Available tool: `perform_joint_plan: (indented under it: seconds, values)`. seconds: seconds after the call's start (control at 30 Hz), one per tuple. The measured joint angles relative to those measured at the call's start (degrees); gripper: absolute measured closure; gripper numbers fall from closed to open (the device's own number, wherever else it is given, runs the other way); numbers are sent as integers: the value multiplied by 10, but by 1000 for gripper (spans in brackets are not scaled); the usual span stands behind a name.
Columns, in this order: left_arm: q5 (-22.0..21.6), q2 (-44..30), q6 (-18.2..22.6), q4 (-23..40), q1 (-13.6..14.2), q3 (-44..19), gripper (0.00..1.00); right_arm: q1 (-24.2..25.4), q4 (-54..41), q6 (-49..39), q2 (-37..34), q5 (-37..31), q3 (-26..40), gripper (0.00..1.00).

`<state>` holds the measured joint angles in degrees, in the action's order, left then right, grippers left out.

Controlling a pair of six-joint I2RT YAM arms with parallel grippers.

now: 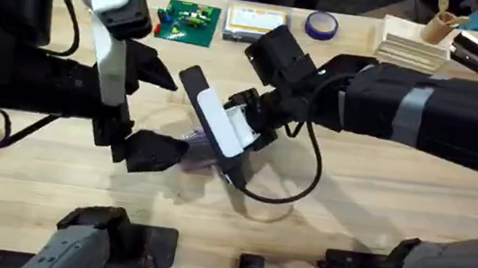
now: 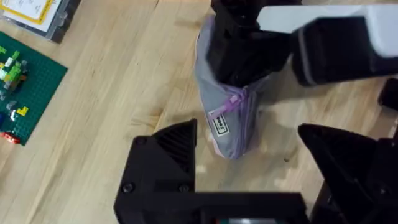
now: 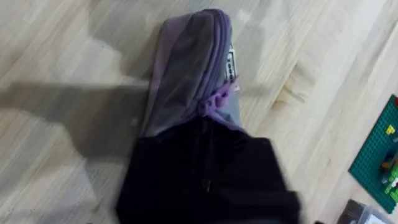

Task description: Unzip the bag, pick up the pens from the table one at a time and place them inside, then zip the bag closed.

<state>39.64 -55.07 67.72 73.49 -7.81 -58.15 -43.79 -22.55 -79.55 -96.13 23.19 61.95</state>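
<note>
— On the left?
— Left gripper (image 1: 154,150) high over the table (image 1: 375,204), fingers (image 2: 166,155) spread wide, nothing between them. Aimed at the near end of the bag (image 2: 229,118), well above it.

— And the bag itself?
— Lavender, lying near the middle of the table, between the two grippers. Purple zipper pull (image 2: 231,102) near the black tool on top, small white label (image 2: 220,124) on the side.

— To the right?
— Right gripper (image 3: 208,130) pressed down onto the bag at the zipper pull. Closed on the pull or merely against it — cannot tell, fingertips hidden in black. Farther back: green brick plate (image 1: 189,18), clear box (image 1: 253,23), roll of purple tape (image 1: 321,23).
</note>
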Motion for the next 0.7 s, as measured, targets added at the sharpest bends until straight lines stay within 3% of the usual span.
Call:
perform_joint_plan:
  seconds: [0.2,0.47,0.7]
  values:
    - [0,0,0,0,0,0,7,2,3,-1,0,0,3,46]
    - [0,0,0,0,0,0,7,-1,4,2,0,4,7,4]
    - [-7,0,0,0,-3,0,7,7,5,65,1,2,7,3]
